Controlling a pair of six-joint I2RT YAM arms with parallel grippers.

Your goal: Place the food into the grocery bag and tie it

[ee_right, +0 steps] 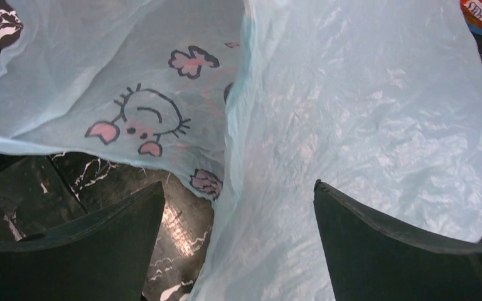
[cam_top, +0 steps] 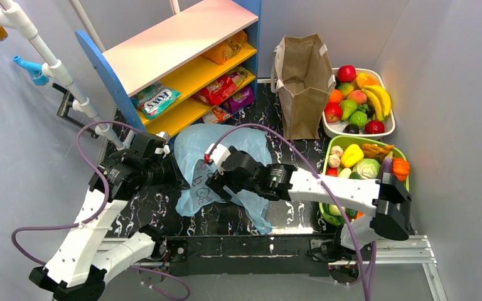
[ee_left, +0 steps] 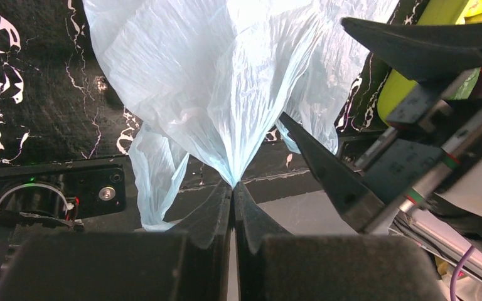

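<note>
The grocery bag (cam_top: 226,147) lies crumpled on the black marbled table, light blue with a cartoon print (ee_right: 141,119). My left gripper (ee_left: 233,185) is shut on a bunched piece of the bag (ee_left: 226,94) at its left edge; in the top view it (cam_top: 181,179) sits beside the bag. My right gripper (ee_right: 238,188) is open over the bag's near-left part, a fold of plastic (ee_right: 276,207) running between its fingers (ee_right: 383,238). In the top view this gripper (cam_top: 216,185) is close to the left one. The food stays on the shelf: a teal-and-white packet (cam_top: 155,99) and a red packet (cam_top: 223,88).
A blue-sided shelf (cam_top: 182,44) with yellow boards stands behind the bag, holding orange (cam_top: 226,49) and purple (cam_top: 241,98) packets too. A brown paper bag (cam_top: 302,81) stands back right, beside a white fruit tray (cam_top: 389,128) and a green vegetable basket (cam_top: 326,147). A white pipe frame (cam_top: 50,63) rises far left.
</note>
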